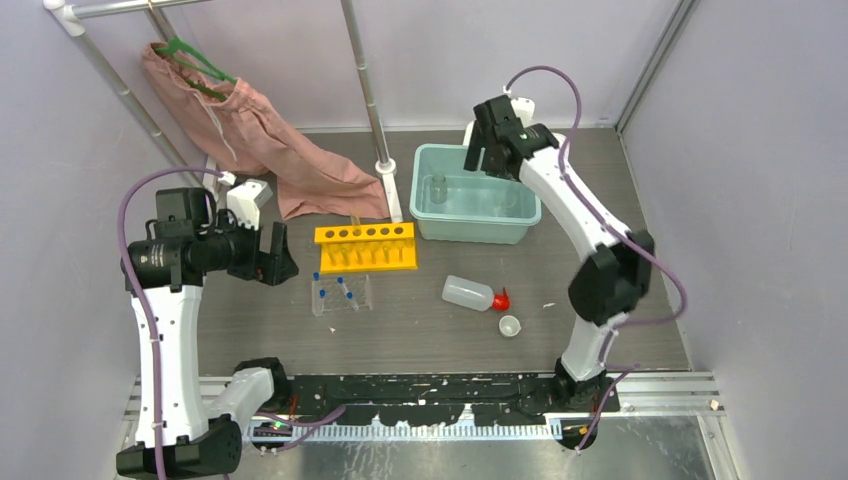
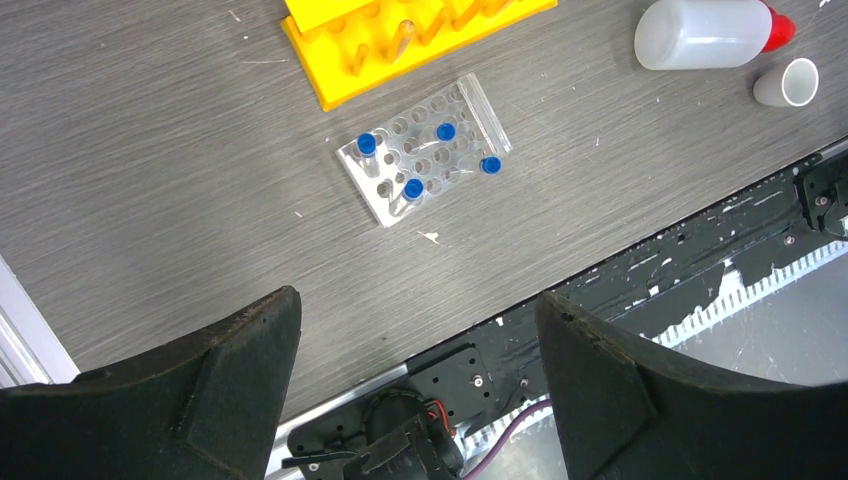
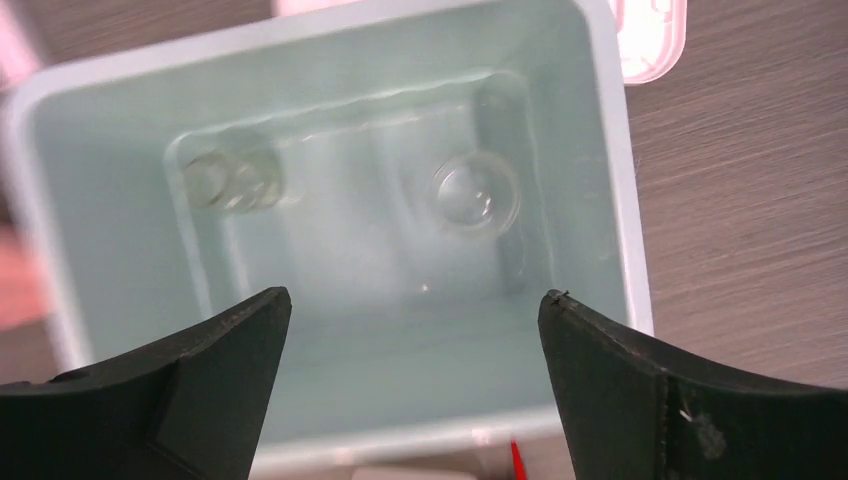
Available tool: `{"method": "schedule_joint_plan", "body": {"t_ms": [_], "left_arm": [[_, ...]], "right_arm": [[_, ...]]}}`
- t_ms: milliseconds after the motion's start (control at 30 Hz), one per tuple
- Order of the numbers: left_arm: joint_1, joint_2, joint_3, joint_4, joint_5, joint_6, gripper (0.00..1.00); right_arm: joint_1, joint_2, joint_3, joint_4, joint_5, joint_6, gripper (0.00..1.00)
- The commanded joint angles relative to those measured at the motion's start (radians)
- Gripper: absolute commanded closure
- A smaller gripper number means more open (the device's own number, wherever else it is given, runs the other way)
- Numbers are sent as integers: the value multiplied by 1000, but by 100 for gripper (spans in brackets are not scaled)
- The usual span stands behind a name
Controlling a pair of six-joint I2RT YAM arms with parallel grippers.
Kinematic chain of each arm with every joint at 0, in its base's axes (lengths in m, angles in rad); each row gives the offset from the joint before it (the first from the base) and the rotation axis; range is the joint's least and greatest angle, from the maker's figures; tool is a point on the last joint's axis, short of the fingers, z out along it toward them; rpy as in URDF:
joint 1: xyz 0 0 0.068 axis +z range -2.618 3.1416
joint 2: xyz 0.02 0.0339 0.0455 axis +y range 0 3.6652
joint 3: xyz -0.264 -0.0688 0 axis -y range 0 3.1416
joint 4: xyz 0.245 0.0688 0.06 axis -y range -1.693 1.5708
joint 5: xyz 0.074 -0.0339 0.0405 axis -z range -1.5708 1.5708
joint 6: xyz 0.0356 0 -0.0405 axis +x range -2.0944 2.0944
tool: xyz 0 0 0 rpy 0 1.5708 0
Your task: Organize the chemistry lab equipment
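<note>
A yellow tube rack (image 1: pixel 365 246) (image 2: pixel 400 40) stands mid-table. In front of it a clear well tray (image 1: pixel 341 294) (image 2: pixel 425 150) holds several blue-capped tubes (image 2: pixel 412 188). A white squeeze bottle with a red nozzle (image 1: pixel 470 293) (image 2: pixel 700 33) lies on its side, with a tiny white cup (image 1: pixel 510 325) (image 2: pixel 788 83) beside it. A teal bin (image 1: pixel 475 228) (image 3: pixel 625 180) holds two clear beakers (image 3: pixel 235 180) (image 3: pixel 477 190). My left gripper (image 1: pixel 278 255) (image 2: pixel 417 300) is open and empty, left of the rack. My right gripper (image 1: pixel 478 150) (image 3: pixel 415 295) is open and empty above the bin.
A pink cloth on a green hanger (image 1: pixel 260 140) hangs at the back left and drapes onto the table. A metal pole (image 1: pixel 365 90) stands between the cloth and the bin. Purple walls close in both sides. A black rail (image 1: pixel 430 390) runs along the near edge.
</note>
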Motion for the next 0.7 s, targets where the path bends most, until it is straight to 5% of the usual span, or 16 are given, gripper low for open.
{"method": "schedule_joint_plan", "body": {"t_ms": [0, 233, 467, 667], "left_arm": [[-1, -15, 2, 26, 7, 15, 13], [-2, -22, -7, 36, 14, 13, 13], [-2, -20, -23, 49, 25, 2, 13], [-1, -20, -20, 46, 28, 6, 13]], "right_arm": [[150, -267, -124, 52, 37, -54, 0], [385, -404, -428, 46, -93, -166, 0], [402, -478, -767, 287, -218, -265, 0], [401, -365, -769, 305, -269, -309, 0]]}}
